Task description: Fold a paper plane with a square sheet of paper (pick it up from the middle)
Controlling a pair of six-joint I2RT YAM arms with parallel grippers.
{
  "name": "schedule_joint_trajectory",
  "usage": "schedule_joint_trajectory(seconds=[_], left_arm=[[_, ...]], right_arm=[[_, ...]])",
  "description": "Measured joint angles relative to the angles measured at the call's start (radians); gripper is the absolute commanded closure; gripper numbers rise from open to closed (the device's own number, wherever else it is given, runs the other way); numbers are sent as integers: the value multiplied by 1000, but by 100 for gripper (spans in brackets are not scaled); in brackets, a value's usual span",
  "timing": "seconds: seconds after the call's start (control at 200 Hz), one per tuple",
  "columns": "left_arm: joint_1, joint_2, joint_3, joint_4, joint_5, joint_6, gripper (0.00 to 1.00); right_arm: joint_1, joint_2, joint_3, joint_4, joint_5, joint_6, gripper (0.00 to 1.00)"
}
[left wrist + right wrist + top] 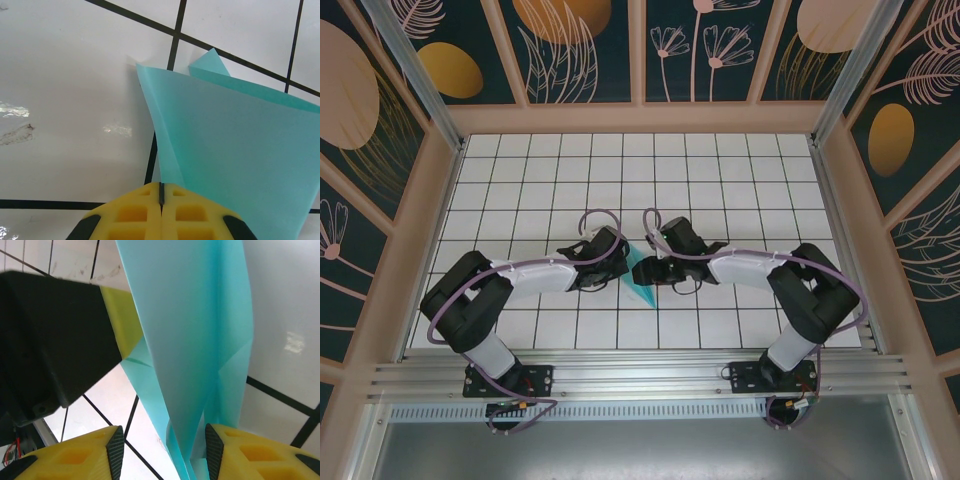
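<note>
Here the left gripper (161, 194) has its yellow fingers pressed together at the bottom of its wrist view, pinching the lower edge of the turquoise paper (240, 150), which stands up off the white gridded table (620, 170) at mid-frame in the top view. The right gripper (165, 440) straddles the same paper, jaws apart, with a gap beside the left pad. Dark floral wall panels (570, 50) ring the table. The paper's folds run out of frame, so its full shape is hard to read

White table (720, 160) with black grid, dark wall panels (580, 50) with painted flowers, aluminium rail (640, 385) at near edge, faint smudge (17, 134) on tile
</note>
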Motion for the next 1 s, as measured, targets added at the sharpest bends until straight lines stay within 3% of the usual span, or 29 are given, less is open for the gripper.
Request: schedule_joint_trajectory(seconds=[0.145, 0.33, 0.656, 0.831, 0.931, 1.001], left_arm=[[0, 0, 0, 0, 0, 0, 98], [0, 0, 0, 0, 0, 0, 98], [0, 0, 0, 4, 1, 3, 90], [0, -5, 0, 11, 11, 17, 75], [0, -36, 0, 26, 27, 24, 62], [0, -75, 0, 38, 26, 32, 60]], right_arm=[[12, 23, 0, -4, 37, -10, 55], [21, 48, 6, -30, 93, -35, 67], [42, 64, 35, -58, 158, -60, 80], [47, 66, 66, -106, 197, -67, 95], [47, 66, 103, -150, 245, -63, 97], [44, 66, 129, -179, 285, -58, 96]])
